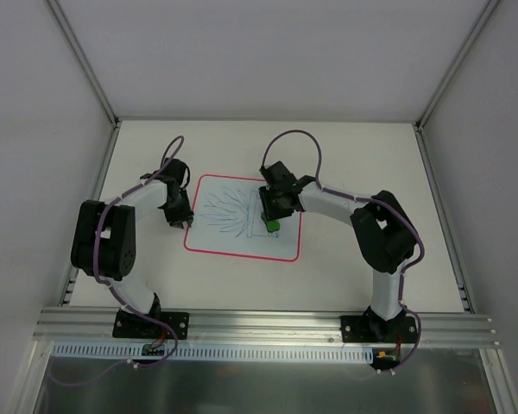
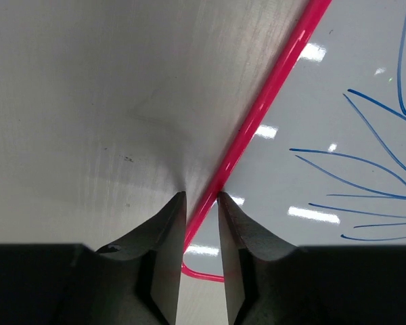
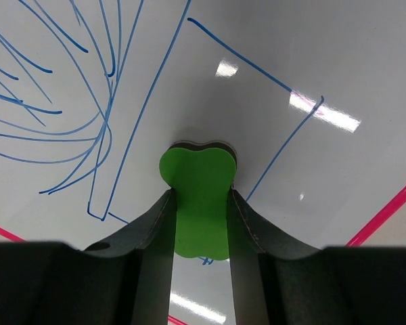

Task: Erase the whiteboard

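The whiteboard (image 1: pixel 209 240) lies flat in the middle of the table, pale with a red rim (image 2: pixel 271 88) and blue pen scribbles (image 1: pixel 226 211) across it. My left gripper (image 1: pixel 186 222) is at the board's left edge. In the left wrist view the left gripper (image 2: pixel 201 194) has its jaws drawn in narrow over the rim, one fingertip on the table side and one on the board side. My right gripper (image 1: pixel 273 226) is over the board's right part, shut on a small green eraser block (image 3: pixel 197 196) that rests on the whiteboard (image 3: pixel 325 68) among blue lines.
White walls with metal posts (image 1: pixel 86 65) enclose the table on three sides. A metal rail (image 1: pixel 259 323) carrying both arm bases runs along the near edge. Bare table (image 1: pixel 363 155) surrounds the board.
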Controlling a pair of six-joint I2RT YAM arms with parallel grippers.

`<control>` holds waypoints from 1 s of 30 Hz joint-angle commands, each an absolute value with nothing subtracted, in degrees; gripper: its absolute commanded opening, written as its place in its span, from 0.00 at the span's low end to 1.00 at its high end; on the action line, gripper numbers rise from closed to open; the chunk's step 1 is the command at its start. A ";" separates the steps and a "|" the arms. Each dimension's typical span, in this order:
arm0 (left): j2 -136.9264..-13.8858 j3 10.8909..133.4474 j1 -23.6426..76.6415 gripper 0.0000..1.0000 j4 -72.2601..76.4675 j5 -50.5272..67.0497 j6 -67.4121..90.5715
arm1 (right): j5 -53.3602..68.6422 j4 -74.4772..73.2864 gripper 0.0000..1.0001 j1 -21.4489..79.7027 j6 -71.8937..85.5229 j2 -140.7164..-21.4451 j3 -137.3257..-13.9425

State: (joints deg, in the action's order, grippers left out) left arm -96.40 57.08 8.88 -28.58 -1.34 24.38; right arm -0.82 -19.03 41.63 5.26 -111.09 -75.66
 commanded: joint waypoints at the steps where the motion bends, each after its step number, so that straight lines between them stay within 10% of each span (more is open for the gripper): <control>1: -99.14 57.13 12.03 0.24 -29.44 -4.22 26.27 | -1.76 -18.11 0.00 42.01 6.07 -110.83 -73.39; 9: -99.85 55.38 19.77 0.00 -29.36 -4.92 33.48 | -7.47 -20.64 0.00 38.68 5.19 -107.32 -70.49; 30: -100.46 52.65 25.75 0.00 -25.40 1.06 39.20 | -4.92 -31.11 0.00 52.03 7.29 -120.40 -86.65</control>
